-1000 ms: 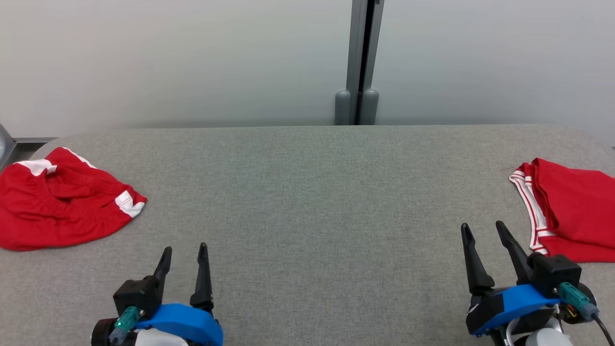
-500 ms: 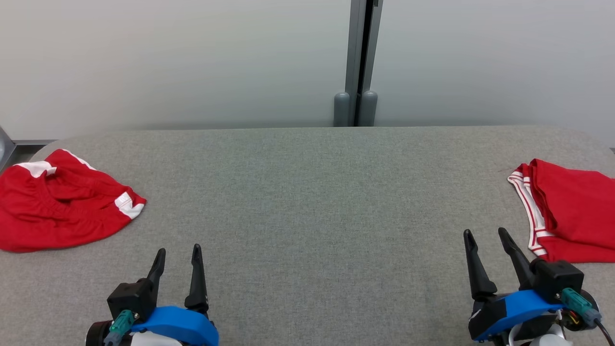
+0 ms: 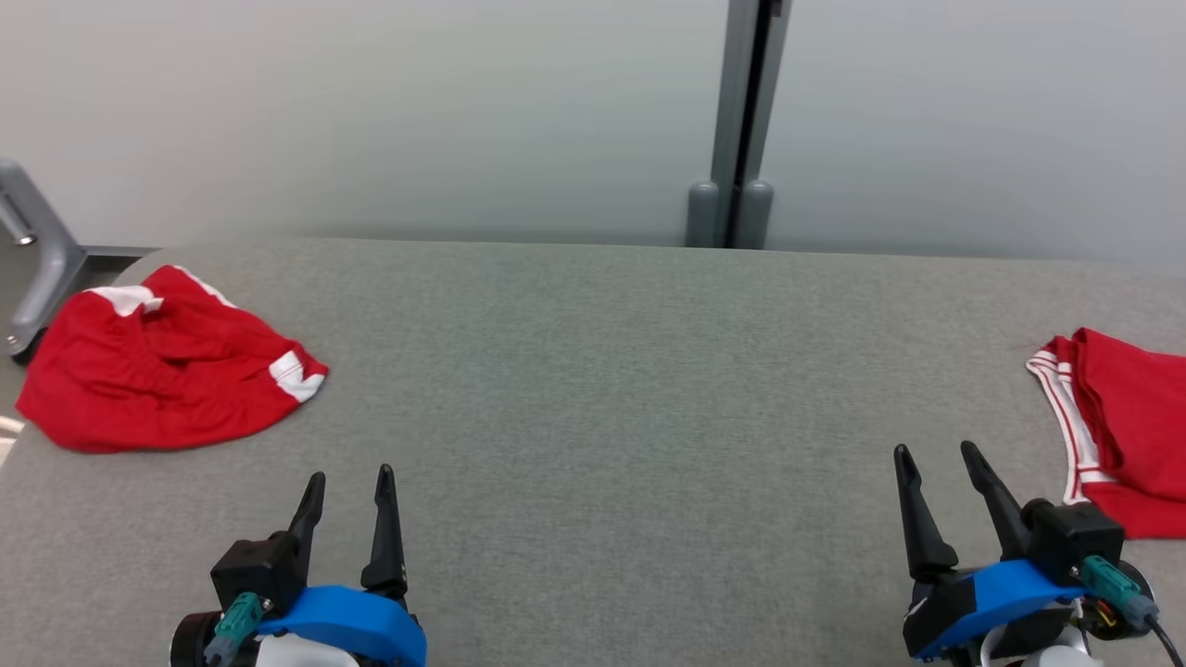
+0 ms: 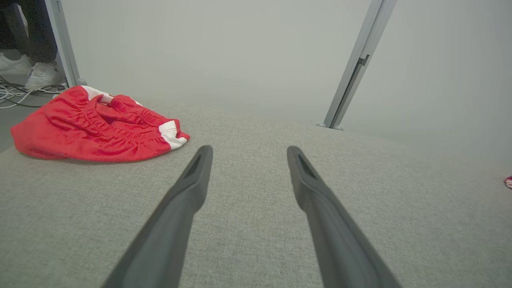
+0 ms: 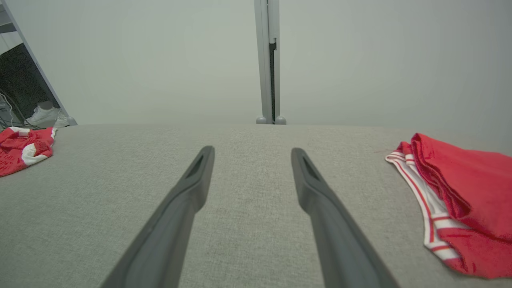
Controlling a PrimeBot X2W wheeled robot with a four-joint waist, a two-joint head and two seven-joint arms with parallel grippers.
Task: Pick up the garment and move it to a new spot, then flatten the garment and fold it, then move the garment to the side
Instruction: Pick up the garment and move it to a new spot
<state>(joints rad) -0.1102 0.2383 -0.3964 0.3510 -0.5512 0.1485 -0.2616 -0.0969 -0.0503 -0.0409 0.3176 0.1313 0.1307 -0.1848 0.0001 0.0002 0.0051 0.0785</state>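
A crumpled red garment [image 3: 157, 380] with white trim lies at the far left of the grey table [image 3: 602, 371]; it is also in the left wrist view [image 4: 92, 128] and the right wrist view [image 5: 20, 148]. A second red garment [image 3: 1130, 426], folded flat with white striped edging, lies at the table's right edge [image 5: 460, 192]. My left gripper [image 3: 351, 473] hovers open near the front left, a short way right of and nearer than the crumpled garment [image 4: 249, 149]. My right gripper [image 3: 932, 449] is open just left of the folded one [image 5: 252, 149]. Nothing sits between either pair of fingers.
A pale wall with a grey vertical post [image 3: 741, 120] runs behind the table. A grey metal frame leg [image 3: 28, 241] stands off the table's left end. Beyond that corner are floor cables [image 4: 12, 96] and a person's white shoes [image 4: 36, 72].
The whole head view has shifted right, so the camera turned left. The left gripper stayed at about the same height. Both garments lie as before, and both grippers stay open.
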